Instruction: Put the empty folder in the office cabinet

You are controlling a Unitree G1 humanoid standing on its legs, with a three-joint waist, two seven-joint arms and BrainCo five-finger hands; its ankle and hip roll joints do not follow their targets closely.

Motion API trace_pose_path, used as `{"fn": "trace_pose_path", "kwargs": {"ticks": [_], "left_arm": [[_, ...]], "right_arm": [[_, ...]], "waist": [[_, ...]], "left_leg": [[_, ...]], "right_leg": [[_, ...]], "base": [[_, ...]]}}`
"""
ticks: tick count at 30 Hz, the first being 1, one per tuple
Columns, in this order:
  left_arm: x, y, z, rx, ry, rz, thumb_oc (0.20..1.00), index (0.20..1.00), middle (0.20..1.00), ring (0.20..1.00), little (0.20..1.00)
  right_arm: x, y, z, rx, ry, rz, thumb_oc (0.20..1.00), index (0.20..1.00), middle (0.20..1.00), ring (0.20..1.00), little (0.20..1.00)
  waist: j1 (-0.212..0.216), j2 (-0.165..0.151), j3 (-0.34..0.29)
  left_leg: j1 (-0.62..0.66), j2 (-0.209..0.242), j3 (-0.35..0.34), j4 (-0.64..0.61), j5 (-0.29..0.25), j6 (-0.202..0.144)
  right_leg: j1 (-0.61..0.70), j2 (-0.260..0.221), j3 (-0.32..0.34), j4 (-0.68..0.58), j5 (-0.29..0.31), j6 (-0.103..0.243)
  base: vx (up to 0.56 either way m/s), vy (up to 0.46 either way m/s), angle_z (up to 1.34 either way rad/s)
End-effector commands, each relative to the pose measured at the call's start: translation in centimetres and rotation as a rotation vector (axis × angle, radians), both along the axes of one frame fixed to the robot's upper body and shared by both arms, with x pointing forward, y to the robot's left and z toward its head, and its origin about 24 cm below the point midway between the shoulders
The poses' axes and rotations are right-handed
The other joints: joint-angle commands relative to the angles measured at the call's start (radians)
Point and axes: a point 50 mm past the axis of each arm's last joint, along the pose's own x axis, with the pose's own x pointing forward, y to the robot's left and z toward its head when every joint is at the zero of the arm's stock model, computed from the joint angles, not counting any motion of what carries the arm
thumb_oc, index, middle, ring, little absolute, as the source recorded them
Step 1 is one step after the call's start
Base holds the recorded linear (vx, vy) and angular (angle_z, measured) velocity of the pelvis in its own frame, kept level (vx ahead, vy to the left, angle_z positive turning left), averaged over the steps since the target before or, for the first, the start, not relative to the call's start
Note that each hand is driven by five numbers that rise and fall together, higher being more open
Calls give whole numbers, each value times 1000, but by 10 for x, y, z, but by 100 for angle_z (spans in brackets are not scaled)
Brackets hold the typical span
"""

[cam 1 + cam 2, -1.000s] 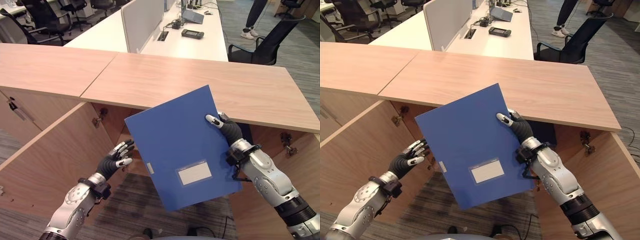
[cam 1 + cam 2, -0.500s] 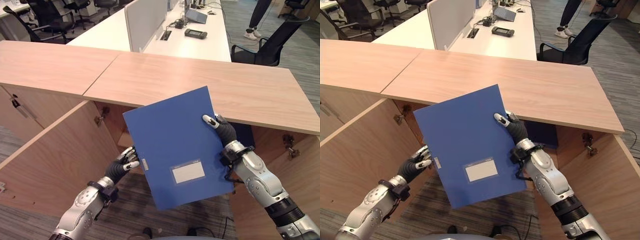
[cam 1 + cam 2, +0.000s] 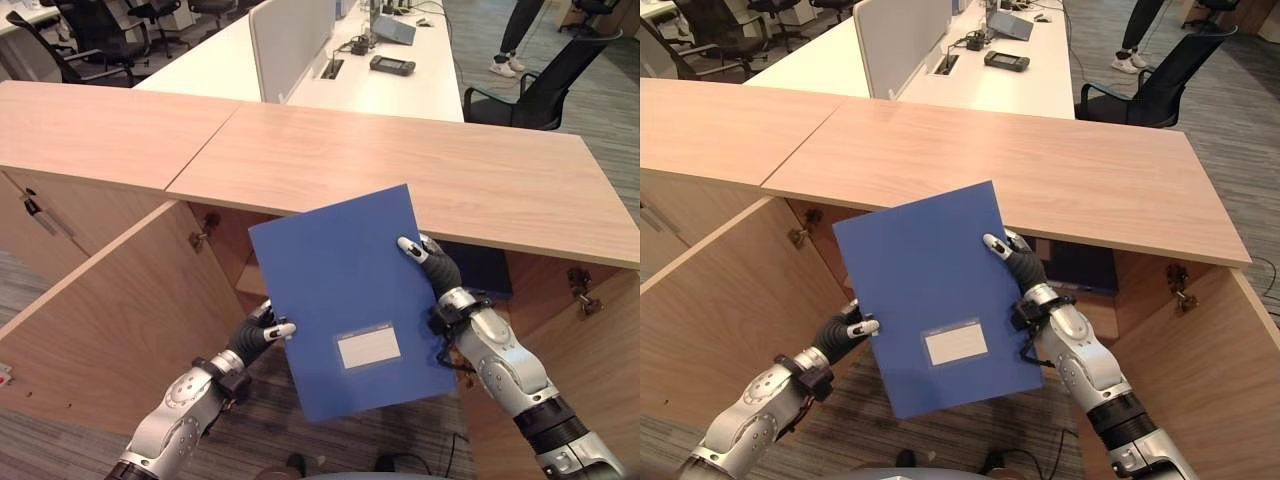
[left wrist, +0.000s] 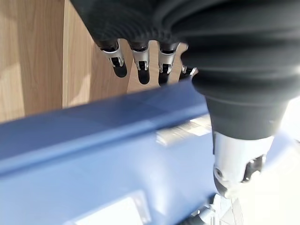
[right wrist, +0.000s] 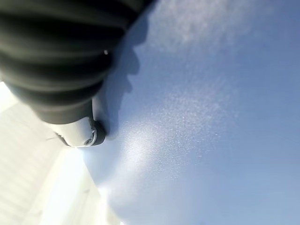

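Note:
A blue folder [image 3: 345,300] with a white label hangs tilted in front of the open office cabinet [image 3: 420,165], below its wooden top. My right hand [image 3: 438,270] is shut on its right edge, thumb on the front face. My left hand [image 3: 252,340] is open at the lower left edge by the spine. In the left wrist view its thumb [image 4: 239,159] lies on the folder [image 4: 93,154] front and its fingers [image 4: 140,65] reach behind. The right wrist view has the folder's blue face [image 5: 211,117] close up.
The cabinet's left door [image 3: 110,320] and right door [image 3: 600,400] stand open on both sides. A dark blue folder [image 3: 482,268] sits inside, behind my right hand. Beyond the top are a white desk [image 3: 400,85], a black chair [image 3: 535,90] and a person's legs [image 3: 515,40].
My left hand moved right from open air to the folder's left edge and stayed open. The folder shifted a little left and lower with the right hand.

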Motion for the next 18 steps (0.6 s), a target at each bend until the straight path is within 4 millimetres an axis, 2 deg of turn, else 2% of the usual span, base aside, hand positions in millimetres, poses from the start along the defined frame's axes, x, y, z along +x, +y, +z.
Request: {"fn": "trace_pose_path", "kwargs": {"ticks": [1,18], "left_arm": [[13,-5,24,-27,-104,-63,1000,1000,1000,1000,1000],[11,-17,23,-47,-61,-155,1000,1000,1000,1000,1000]], "right_arm": [[9,11,36,45,-159,40,200,200,200,200,200],[9,35,28,20,-130,157,200,200,200,200,200]], "waist": [[4,-10,-9],[8,-11,-11]], "left_leg": [[-20,25,-16,11,-35,-34],[-18,23,-23,11,-38,-30]], "right_leg": [[67,-50,12,27,-108,40],[71,-51,9,30,-112,40]], "base": [[7,2,3],[2,1,2]]}}
